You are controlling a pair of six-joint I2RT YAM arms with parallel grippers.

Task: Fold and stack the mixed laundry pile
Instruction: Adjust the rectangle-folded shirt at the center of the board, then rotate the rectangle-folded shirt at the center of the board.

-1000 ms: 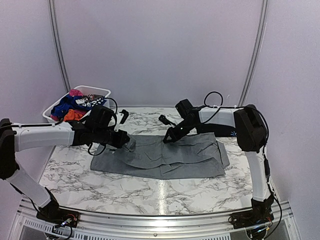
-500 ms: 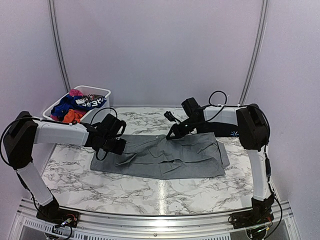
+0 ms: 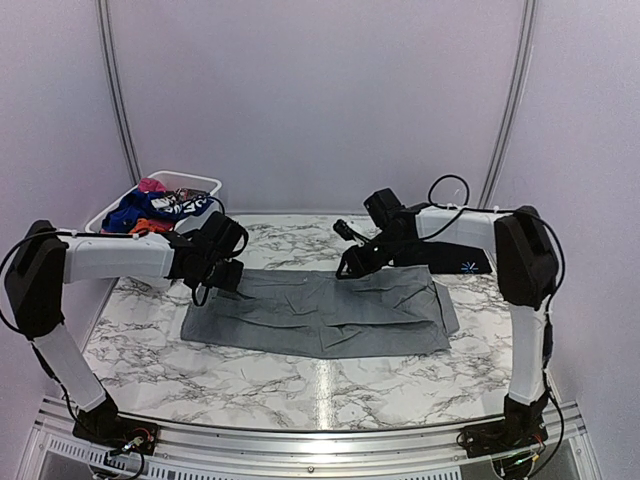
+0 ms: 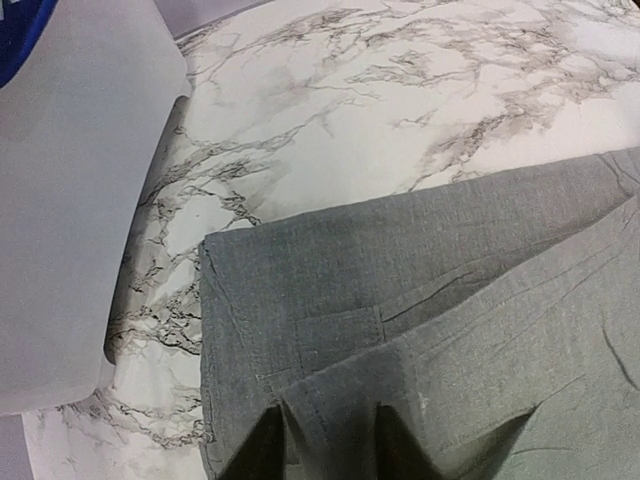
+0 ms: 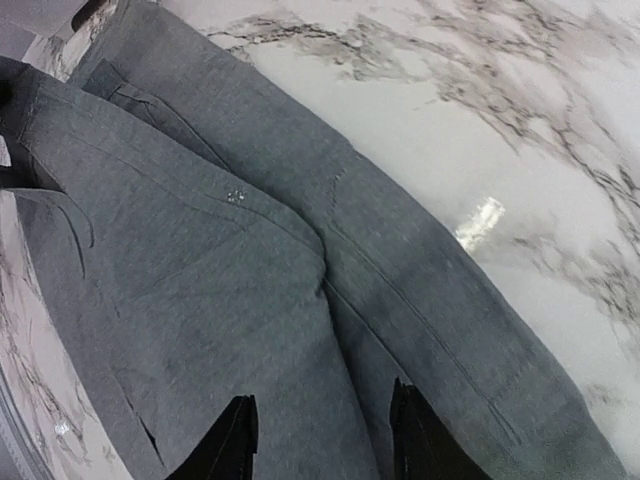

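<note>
The grey garment (image 3: 320, 312) lies flat and wide in the middle of the marble table (image 3: 260, 385). It looks folded over once along its length, with one layer on top of the other, but it is not a small neat bundle yet.

My left gripper (image 3: 222, 278) hangs over the far left corner of it. In my left wrist view, my left gripper (image 4: 325, 445) is open a little way, and the grey garment (image 4: 420, 320) lies flat under the gap. I hold nothing there. My right gripper (image 3: 345, 268) is at the far edge, near the middle. In the right wrist view it (image 5: 320, 440) is open too, just above the grey garment (image 5: 230, 270), with nothing held.

I think the job has only just begun. A black garment (image 3: 455, 262) lies on the table at the far right, under my right arm. A blue piece (image 3: 135, 210), an orange-red piece (image 3: 148, 228) and a pink piece (image 3: 152, 185) are in the white basket (image 3: 205, 182) at the far left. I see no stack of folded things anywhere.
</note>
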